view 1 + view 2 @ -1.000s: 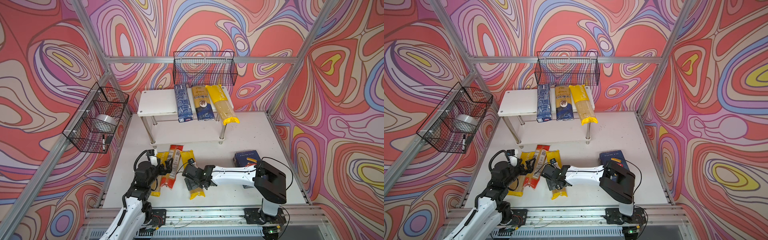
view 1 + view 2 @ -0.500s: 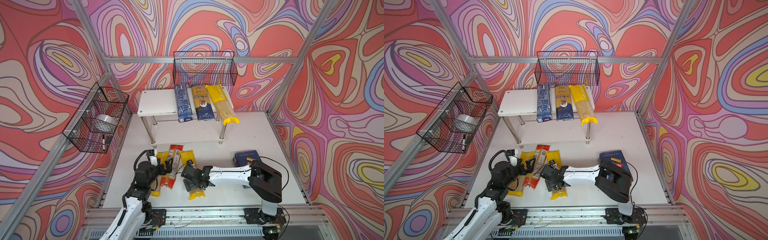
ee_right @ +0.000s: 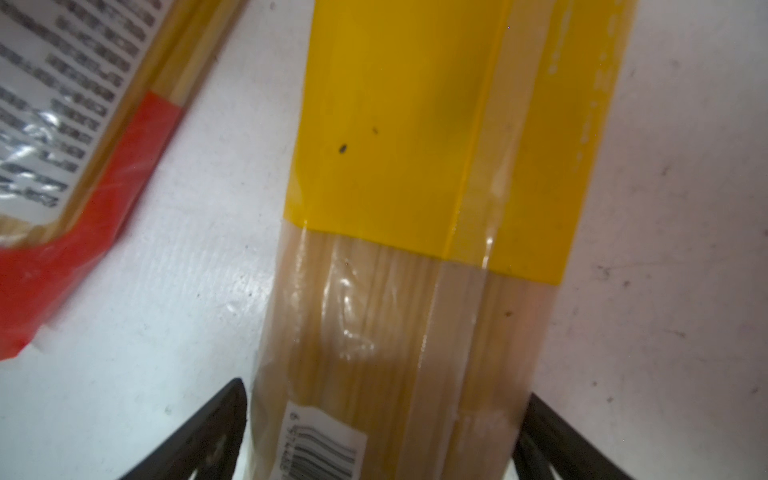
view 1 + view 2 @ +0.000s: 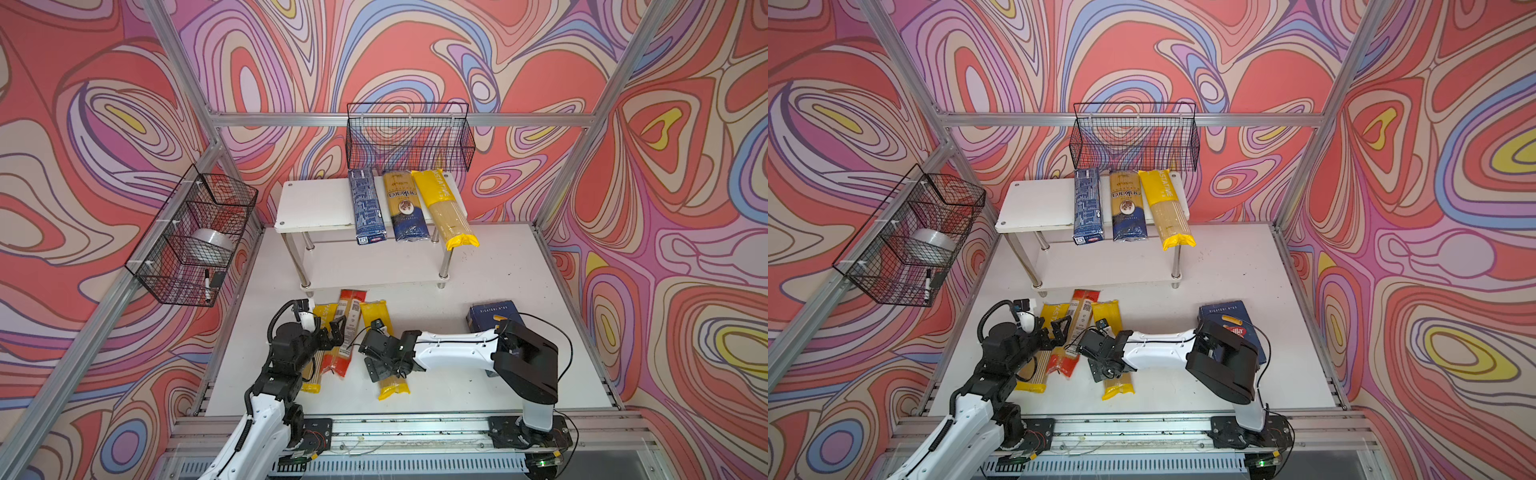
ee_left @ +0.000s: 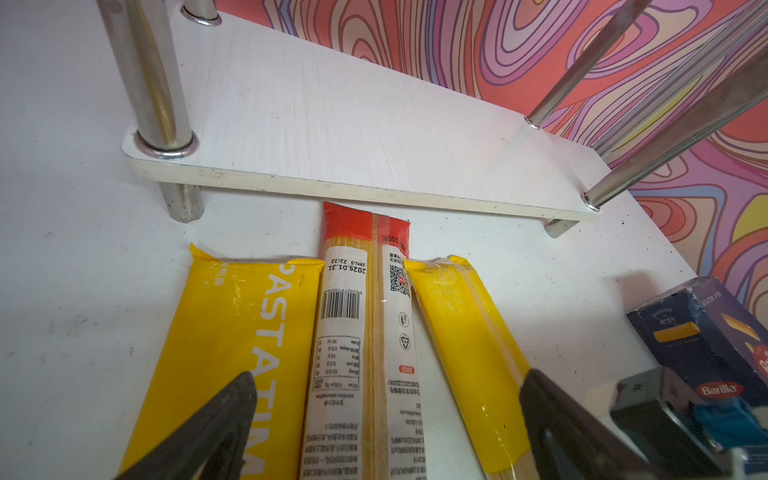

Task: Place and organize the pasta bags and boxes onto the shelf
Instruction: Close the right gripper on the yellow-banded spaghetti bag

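1. Low above the white counter [image 4: 498, 266] over the past second, the right arm has held the right gripper [image 3: 386, 388] almost still over a packet. The left arm has barely stirred and no package has shifted.
2. At far left, the left gripper [image 5: 388, 376] hovers with jaws spread wide, holding nothing. Below it lie a yellow-and-clear spaghetti packet printed "PASTA" [image 5: 232, 332] and, touching it, a red-ended clear spaghetti packet [image 5: 353, 332] whose red end points at the shelf's lower tier.
3. At centre, the right gripper's jaws stand spread on either side of a second yellow-and-clear spaghetti packet [image 3: 415, 145], just beside the flanks of its clear section and not yet pinching.
4. That placement suggests a pickup is lined up and closing is the next step. The slim film packet may sag or slip once lifted.
5. Behind, the white two-tier shelf with chrome legs [image 4: 316, 203] holds three items on its top tier. From left to right they are a long narrow dark blue box [image 4: 367, 208], a dark blue-and-gold "ankara" bag [image 4: 405, 208] and a third yellow-and-clear packet [image 4: 446, 212] that overhangs the front edge.
6. At far right, a wide dark blue Barilla rigatoni box [image 4: 490, 316] lies flat on the counter, partly hidden by the right arm. With four packages still off the shelf, the job looks under half done.
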{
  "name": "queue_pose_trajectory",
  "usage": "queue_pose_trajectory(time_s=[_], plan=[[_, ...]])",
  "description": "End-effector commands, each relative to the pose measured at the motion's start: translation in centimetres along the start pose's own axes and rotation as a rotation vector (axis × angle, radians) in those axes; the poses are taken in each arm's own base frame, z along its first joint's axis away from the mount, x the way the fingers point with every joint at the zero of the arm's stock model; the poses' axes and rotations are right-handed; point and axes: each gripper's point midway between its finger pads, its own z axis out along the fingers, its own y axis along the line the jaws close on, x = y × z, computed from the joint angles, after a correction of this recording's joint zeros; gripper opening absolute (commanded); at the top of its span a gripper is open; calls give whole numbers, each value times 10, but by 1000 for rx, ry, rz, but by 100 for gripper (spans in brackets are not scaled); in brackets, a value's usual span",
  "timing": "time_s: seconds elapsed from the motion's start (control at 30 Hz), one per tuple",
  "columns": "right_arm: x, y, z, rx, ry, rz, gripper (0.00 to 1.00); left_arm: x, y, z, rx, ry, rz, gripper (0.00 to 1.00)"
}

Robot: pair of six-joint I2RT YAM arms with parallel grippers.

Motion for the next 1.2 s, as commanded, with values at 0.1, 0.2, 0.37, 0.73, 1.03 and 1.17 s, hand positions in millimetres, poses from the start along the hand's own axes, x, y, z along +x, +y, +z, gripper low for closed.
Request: queue_pose_trajectory(time_s=[0.1,0.2,0.37,0.73,1.03,1.17], plan=[[14,-2,12,49,59,-2,93,-8,-3,-2,11,-26,8,100],[14,-2,13,64,66,-9,88,-8,-3,-2,10,-27,9,100],[14,-2,12,74,65,-6,77,-8,0,-3,-3,-30,3,100],[12,-6,4,64,31,34,56,-11,1,-6,-14,-50,1,100],[10,-8,-5,42,4,69,26,-18,6,-17,-61,-81,-5,100],[4,-7,-17,10,-33,89,15,-27,10,-27,-102,-103,30,100]])
